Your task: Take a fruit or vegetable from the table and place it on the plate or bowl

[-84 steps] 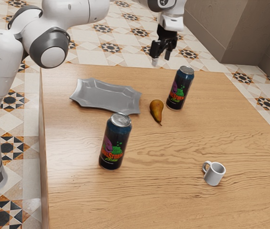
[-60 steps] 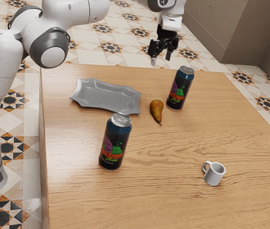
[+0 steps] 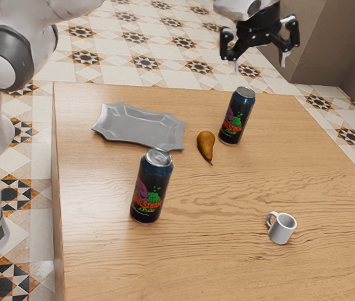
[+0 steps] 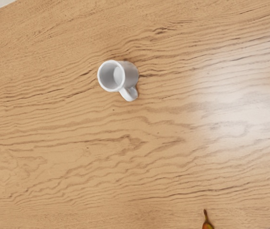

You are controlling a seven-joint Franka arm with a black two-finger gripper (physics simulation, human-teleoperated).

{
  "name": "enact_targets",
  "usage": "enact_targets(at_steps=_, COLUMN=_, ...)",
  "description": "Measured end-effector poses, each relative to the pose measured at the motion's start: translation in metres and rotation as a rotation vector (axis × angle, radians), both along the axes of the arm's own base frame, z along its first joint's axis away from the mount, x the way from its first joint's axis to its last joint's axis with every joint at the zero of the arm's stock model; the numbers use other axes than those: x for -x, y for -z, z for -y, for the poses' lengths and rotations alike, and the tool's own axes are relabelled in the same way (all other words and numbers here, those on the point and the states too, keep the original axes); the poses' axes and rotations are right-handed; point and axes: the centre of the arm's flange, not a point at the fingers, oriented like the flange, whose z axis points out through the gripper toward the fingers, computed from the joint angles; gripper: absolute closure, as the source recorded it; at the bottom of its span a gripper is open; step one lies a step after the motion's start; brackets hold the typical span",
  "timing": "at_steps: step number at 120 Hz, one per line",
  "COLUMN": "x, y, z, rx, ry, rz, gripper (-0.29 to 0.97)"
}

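A brown-yellow pear [image 3: 206, 145] lies on the wooden table between the grey plate [image 3: 138, 126] and a dark soda can [image 3: 236, 115]. In the wrist view just the pear's stem tip [image 4: 205, 222] peeks in at the edge. My gripper [image 3: 258, 53] hangs high above the table's far side, up and to the exterior view's right of that can, well away from the pear. Its fingers [image 3: 285, 52] are spread wide, open, with nothing between them. The plate lies flat and bare at the pear's left in the exterior view.
A second dark can [image 3: 151, 185] stands upright in front of the plate. A small white mug [image 3: 281, 227] sits near the table's front right; the mug [image 4: 118, 77] is also in the wrist view. Bare wood lies between mug and pear.
My hand has swung to the exterior view's right and turned, and its fingers have spread wide apart. The pear, plate, cans and mug have not moved.
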Motion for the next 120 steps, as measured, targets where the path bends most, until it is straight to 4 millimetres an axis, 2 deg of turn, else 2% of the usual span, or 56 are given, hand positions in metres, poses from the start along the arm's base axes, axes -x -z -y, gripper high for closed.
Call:
enact_targets(at_steps=3, x=-0.007, y=0.018, z=0.018, rx=-0.052, ry=0.019, rz=-0.024, gripper=0.0)
enact_targets(at_steps=6, x=-0.017, y=0.033, z=0.019, rx=-0.098, ry=0.011, rz=-0.047, gripper=0.0)
enact_targets(at_steps=9, x=-0.03, y=0.048, z=0.008, rx=-0.137, ry=-0.018, rz=-0.073, gripper=0.0)
enact_targets(at_steps=15, x=-0.054, y=0.071, z=-0.03, rx=-0.198, ry=-0.099, rz=-0.128, gripper=0.0)
enact_targets(at_steps=22, x=-0.066, y=0.088, z=-0.063, rx=-0.242, ry=-0.165, rz=-0.183, gripper=0.0)
enact_targets(at_steps=28, x=-0.07, y=0.103, z=-0.072, rx=-0.269, ry=-0.185, rz=-0.233, gripper=0.0)
enact_targets(at_steps=38, x=-0.076, y=0.133, z=-0.07, rx=-0.304, ry=-0.187, rz=-0.317, gripper=0.0)
enact_targets(at_steps=54, x=-0.109, y=0.198, z=-0.08, rx=-0.346, ry=-0.213, rz=-0.43, gripper=0.0)
enact_targets(at_steps=60, x=-0.123, y=0.218, z=-0.096, rx=-0.346, ry=-0.235, rz=-0.454, gripper=0.0)
enact_targets(at_steps=69, x=-0.146, y=0.256, z=-0.142, rx=-0.344, ry=-0.296, rz=-0.495, gripper=0.0)
enact_targets(at_steps=77, x=-0.155, y=0.268, z=-0.165, rx=-0.337, ry=-0.322, rz=-0.496, gripper=0.0)
enact_targets(at_steps=99, x=-0.162, y=0.287, z=-0.169, rx=-0.327, ry=-0.306, rz=-0.501, gripper=0.0)
enact_targets(at_steps=112, x=-0.161, y=0.313, z=-0.183, rx=-0.322, ry=-0.312, rz=-0.554, gripper=0.0)
enact_targets(at_steps=120, x=-0.159, y=0.324, z=-0.2, rx=-0.313, ry=-0.331, rz=-0.579, gripper=0.0)
